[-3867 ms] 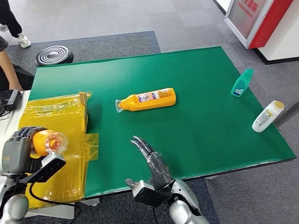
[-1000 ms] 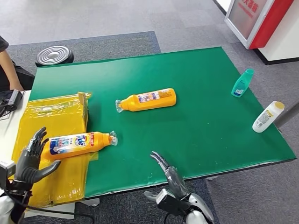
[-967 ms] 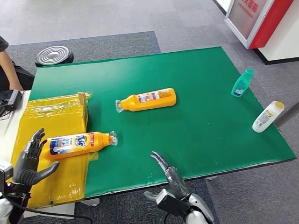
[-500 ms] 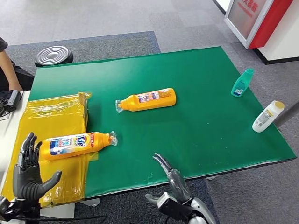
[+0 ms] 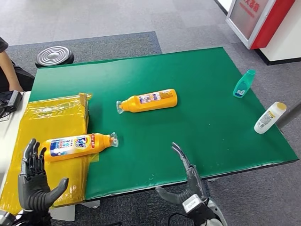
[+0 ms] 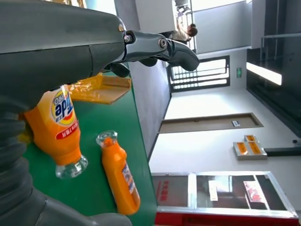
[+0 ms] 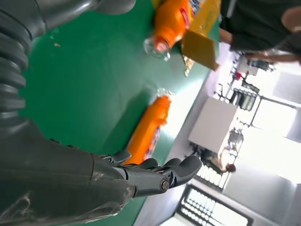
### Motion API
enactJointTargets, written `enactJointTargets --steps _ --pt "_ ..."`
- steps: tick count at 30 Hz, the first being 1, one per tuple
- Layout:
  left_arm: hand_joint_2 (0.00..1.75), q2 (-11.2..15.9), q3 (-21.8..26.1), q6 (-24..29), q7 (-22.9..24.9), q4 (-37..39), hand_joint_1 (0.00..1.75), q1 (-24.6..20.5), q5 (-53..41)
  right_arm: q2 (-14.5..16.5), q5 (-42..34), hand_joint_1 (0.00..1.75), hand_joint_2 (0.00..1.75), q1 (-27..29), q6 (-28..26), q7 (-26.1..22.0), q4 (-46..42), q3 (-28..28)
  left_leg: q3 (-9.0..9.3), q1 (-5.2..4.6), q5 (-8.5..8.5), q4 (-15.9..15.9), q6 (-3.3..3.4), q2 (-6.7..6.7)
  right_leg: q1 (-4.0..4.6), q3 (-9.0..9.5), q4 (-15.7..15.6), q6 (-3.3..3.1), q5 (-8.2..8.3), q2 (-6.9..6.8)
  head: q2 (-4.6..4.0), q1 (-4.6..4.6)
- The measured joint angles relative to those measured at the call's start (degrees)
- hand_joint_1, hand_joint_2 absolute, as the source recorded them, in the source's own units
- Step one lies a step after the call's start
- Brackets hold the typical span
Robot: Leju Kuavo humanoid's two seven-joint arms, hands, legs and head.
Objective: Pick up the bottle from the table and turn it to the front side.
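We read the near bottle as already turned: it lies on its side across the edge of the yellow sheet, brand label up, clear cap on the green desk pointing right, so it looks set down face-up on purpose; our left hand hangs over the near-left part of the yellow sheet, fingers apart, palm toward the bottle's base, holding nothing, near it but not touching; our right hand sits below the near desk edge, fingers spread and empty, aimed up toward mid-desk; we judge the next target is the second orange bottle, on its side at mid-desk, cap left, small-print label up, so probably the back side showing; reach to it from the right hand looks unobstructed, bare green between them; small cardboard flap stands at the sheet's far-right corner, just left of that bottle's cap, could snag a leftward sweep; teal bottle and white bottle lie far right, well apart from both hands; black ribbed disc on the floor beyond the far-left corner; a person's arm at the left edge.
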Motion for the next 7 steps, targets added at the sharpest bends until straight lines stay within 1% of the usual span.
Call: enactJointTargets --steps 4,7 --pt "1.75 -1.82 0.20 -1.33 0.02 0.22 0.00 0.72 -0.87 1.40 -0.87 0.00 1.75 1.08 0.48 -1.01 -2.14 -3.25 0.00 0.00 -0.02 0.00 0.02 0.00 0.00 0.01 0.00 0.02 -0.01 0.00 0.00 -0.01" --pt "1.75 -2.66 0.29 -1.81 0.02 0.48 0.00 0.87 -0.96 2.09 -0.82 0.00 1.75 1.42 0.66 -1.14 -2.74 -4.73 0.01 0.00 -0.02 0.00 0.01 0.00 0.00 0.01 0.00 0.03 -0.02 0.00 0.00 -0.01"
